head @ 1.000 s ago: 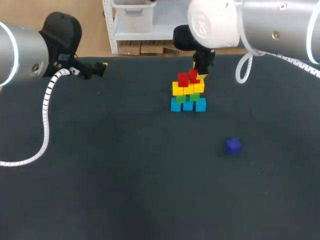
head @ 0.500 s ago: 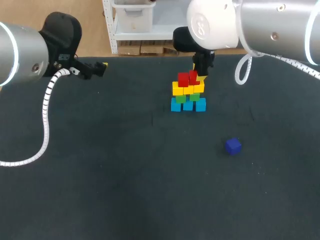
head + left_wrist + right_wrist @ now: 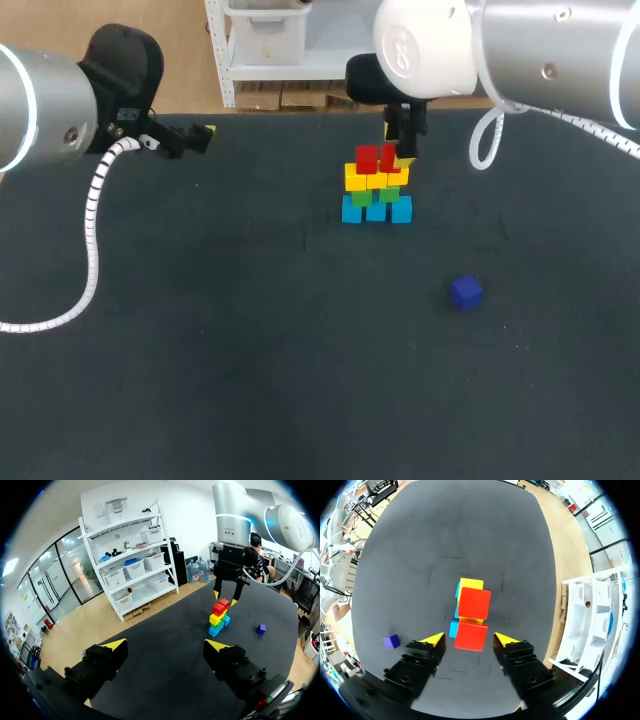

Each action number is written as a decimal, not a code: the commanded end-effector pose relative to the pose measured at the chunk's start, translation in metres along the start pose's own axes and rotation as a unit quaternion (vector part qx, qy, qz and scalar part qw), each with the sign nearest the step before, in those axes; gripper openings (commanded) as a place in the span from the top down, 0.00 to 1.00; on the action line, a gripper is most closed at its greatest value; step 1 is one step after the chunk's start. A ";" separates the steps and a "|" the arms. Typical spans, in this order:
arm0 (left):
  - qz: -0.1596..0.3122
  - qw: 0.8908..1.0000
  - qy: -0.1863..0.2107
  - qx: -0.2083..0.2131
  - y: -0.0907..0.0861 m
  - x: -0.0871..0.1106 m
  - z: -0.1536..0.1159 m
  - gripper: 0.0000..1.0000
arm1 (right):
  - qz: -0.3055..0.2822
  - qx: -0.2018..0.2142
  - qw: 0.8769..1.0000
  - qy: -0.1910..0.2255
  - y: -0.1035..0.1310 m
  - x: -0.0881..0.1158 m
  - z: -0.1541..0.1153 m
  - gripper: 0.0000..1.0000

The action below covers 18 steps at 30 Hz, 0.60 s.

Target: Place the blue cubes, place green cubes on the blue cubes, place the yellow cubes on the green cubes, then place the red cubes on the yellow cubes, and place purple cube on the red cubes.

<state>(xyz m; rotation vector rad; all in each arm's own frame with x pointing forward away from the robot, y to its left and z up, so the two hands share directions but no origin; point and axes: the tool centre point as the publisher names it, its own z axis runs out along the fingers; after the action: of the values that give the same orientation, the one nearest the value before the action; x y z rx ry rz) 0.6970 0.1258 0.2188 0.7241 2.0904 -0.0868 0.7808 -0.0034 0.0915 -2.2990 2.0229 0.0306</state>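
Atop the stack [image 3: 375, 185], the spread right hand [image 3: 469, 639] flanks a red cube [image 3: 471, 632].

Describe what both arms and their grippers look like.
Left arm and right arm: thick silver cylinders, glowing white rings, black wrists. White coiled cable on the left, white cable loop on the right. Left gripper and right gripper: black, with yellow tips.

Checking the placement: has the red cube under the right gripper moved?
Yes. That red cube sank slightly, now level with the other red cube.
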 end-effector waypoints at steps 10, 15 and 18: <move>0.001 1.000 -0.001 0.003 0.001 0.000 0.001 0.00 | -0.001 0.015 1.000 0.007 -0.001 0.002 0.001 0.58; 0.001 1.000 -0.001 0.003 0.001 0.000 0.001 0.00 | -0.002 0.014 1.000 0.007 -0.001 0.002 0.001 0.65; 0.001 1.000 -0.001 0.003 0.001 0.000 0.001 0.00 | -0.002 0.013 1.000 0.007 0.000 0.002 0.001 0.65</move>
<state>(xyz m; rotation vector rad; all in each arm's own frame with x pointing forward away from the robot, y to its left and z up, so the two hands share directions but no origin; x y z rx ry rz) 0.6970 0.1258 0.2188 0.7241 2.0904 -0.0868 0.7833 -0.0039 0.0906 -2.2970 2.0154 -0.0100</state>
